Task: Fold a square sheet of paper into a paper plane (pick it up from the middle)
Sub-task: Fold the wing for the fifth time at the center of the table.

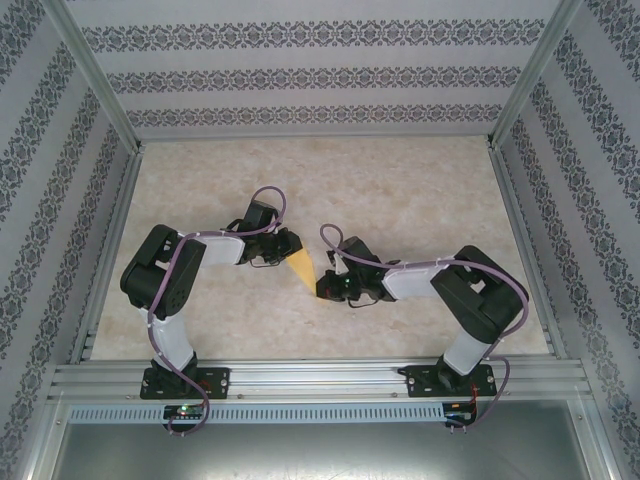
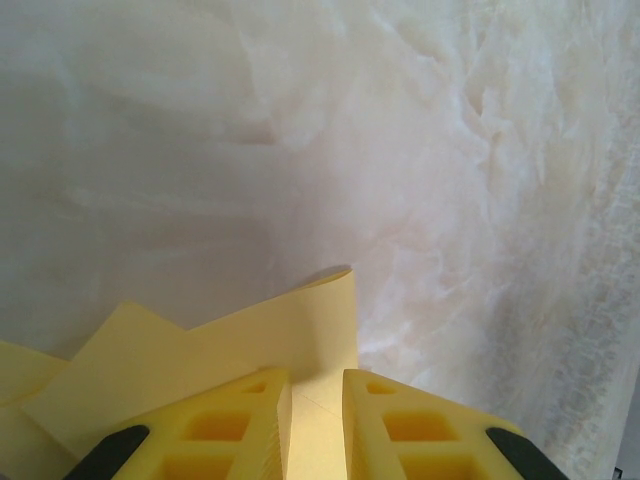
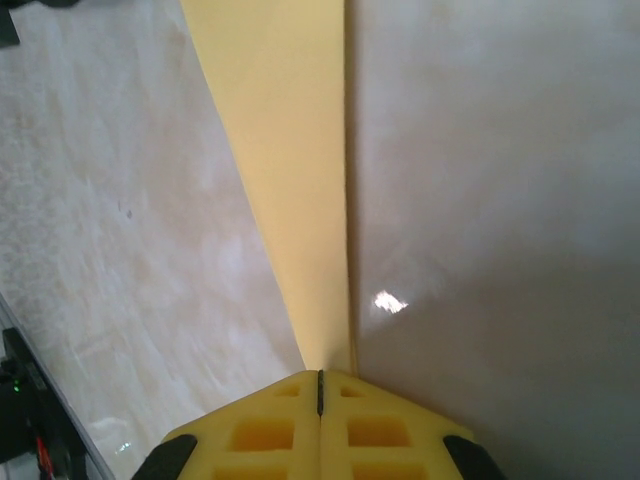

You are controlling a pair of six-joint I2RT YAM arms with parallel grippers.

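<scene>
Reaching inward with both arms, elbows folded outward, wrists low, tips nearly meeting. Pinching folded paper tight in right tool. Holding left tool with jaws narrowly apart.

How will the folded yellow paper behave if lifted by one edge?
Likely floppy: the yellow paper is thin, and its loose flap curls up in the left wrist view. Probably light, so a nudge may slide it on the smooth table. The long fold at the right gripper may stiffen it.
</scene>
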